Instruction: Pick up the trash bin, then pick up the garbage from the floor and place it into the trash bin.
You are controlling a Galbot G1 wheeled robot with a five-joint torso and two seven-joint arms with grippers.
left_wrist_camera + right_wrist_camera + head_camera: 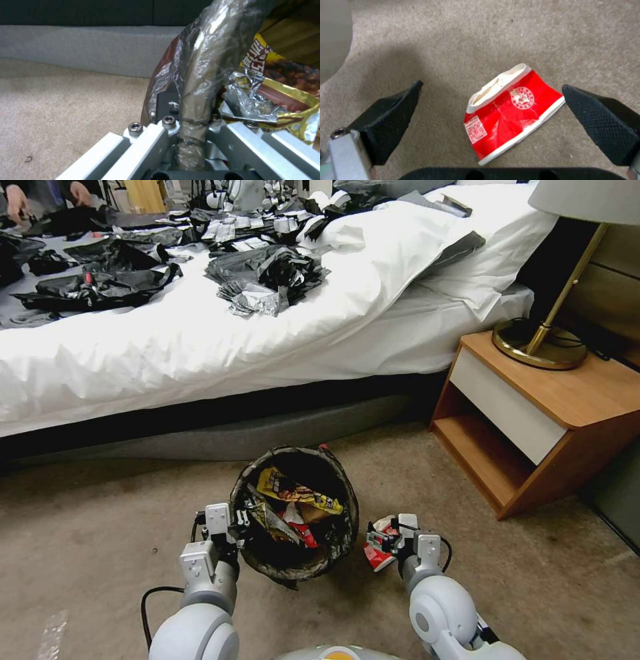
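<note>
My left claw [241, 525] is pinching the bagged rim of the trash bin [337, 543], its fingers mostly hidden by plastic. My right claw [491, 117] hangs spread over a crushed red-and-white cup [510, 110] on the carpet [453, 37], beside the bin.

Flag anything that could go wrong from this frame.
The right hand hangs open over a flattened red paper cup on carpet; the fingertips may slide over it. The left hand clamps only the trash bin's bag-covered rim, so the bin, loaded with snack wrappers, could tip or slip.
</note>
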